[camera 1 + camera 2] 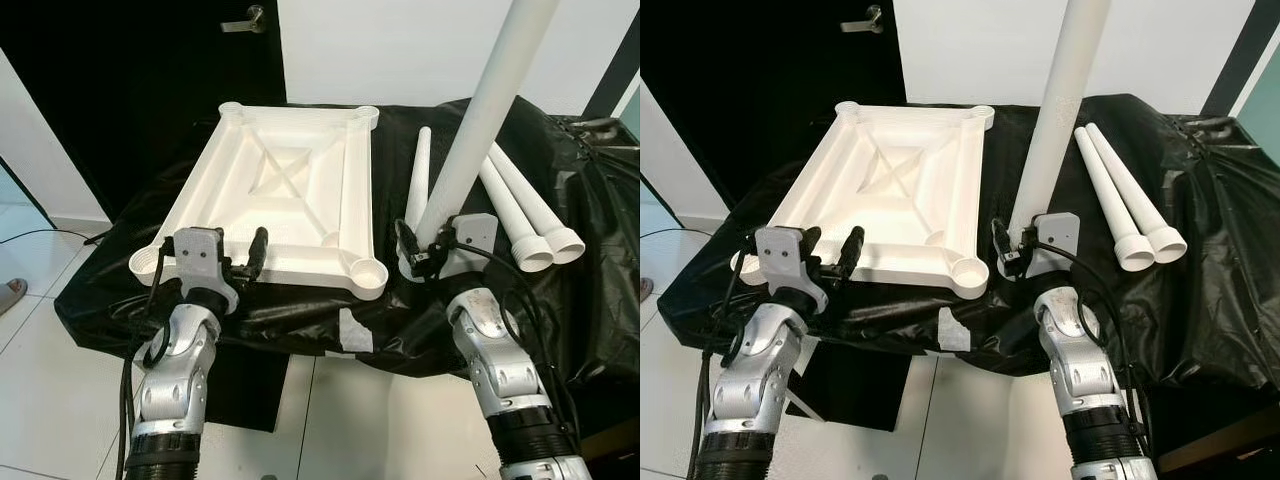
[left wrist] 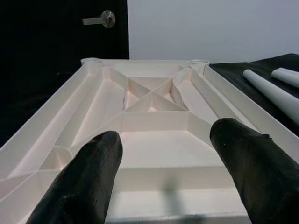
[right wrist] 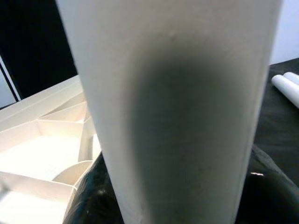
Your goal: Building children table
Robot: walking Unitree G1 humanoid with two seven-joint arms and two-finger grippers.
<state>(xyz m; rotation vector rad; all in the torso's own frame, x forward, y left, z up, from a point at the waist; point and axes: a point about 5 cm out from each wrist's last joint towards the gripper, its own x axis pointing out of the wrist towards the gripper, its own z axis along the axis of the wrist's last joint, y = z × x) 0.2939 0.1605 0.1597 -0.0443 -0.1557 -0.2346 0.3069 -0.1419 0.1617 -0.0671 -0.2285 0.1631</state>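
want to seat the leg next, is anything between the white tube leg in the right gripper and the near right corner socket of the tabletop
Another white tube leg. The right gripper holds the white tube leg upright beside the upturned white plastic tabletop; another leg lying on the black cloth separates it from the round corner socket.

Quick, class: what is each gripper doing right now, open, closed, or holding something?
Left gripper: open, fingers apart at the near edge of the upturned white tabletop, holding nothing.
Right gripper: closed on a white table leg, held upright.
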